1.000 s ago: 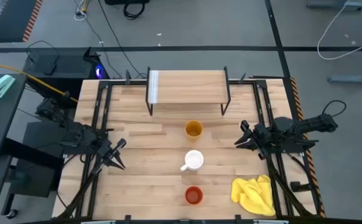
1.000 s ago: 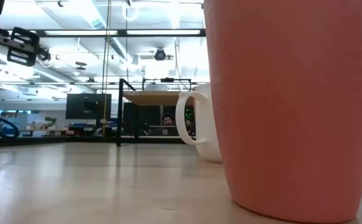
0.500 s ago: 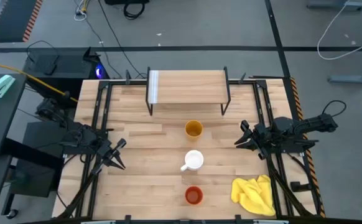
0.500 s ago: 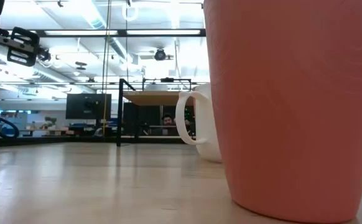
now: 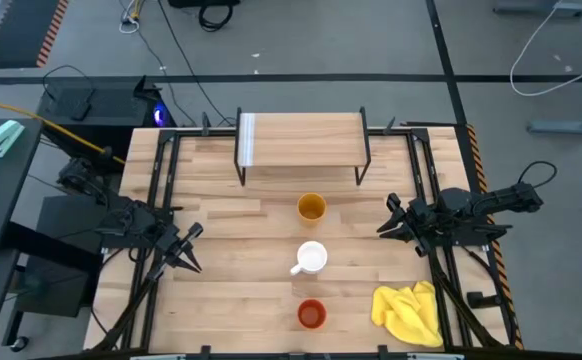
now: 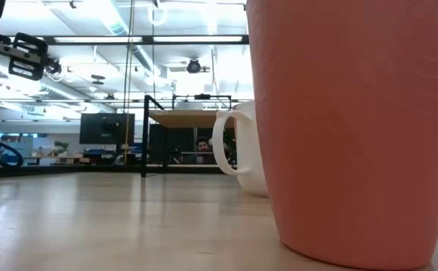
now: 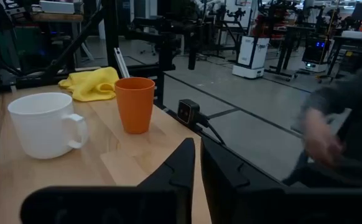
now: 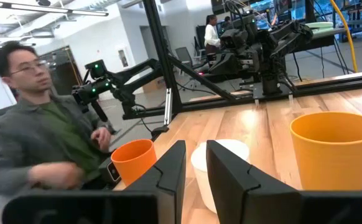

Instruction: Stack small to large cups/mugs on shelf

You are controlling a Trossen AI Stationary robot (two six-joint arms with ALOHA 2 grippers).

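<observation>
In the high view three vessels stand upright in a row down the table's middle: the yellow-orange tumbler [image 5: 312, 208] farthest, the white mug [image 5: 312, 258] with its handle toward the left, and the red-orange cup [image 5: 312, 314] nearest. The shelf [image 5: 301, 140] stands on black legs at the far edge, with a whitish strip at its left end. My left gripper [image 5: 191, 250] waits shut left of the mug, and my right gripper [image 5: 386, 222] waits slightly open right of the tumbler. The cup [image 6: 354, 128] fills the right part of the low view, hiding the tumbler; the mug [image 6: 238, 150] shows behind it.
A yellow cloth [image 5: 409, 312] lies crumpled near the table's near right corner. Black frame rails run along both sides of the table. A person [image 8: 38, 124] sits beyond the near edge, also seen as a person [image 7: 343, 124] in the left wrist view.
</observation>
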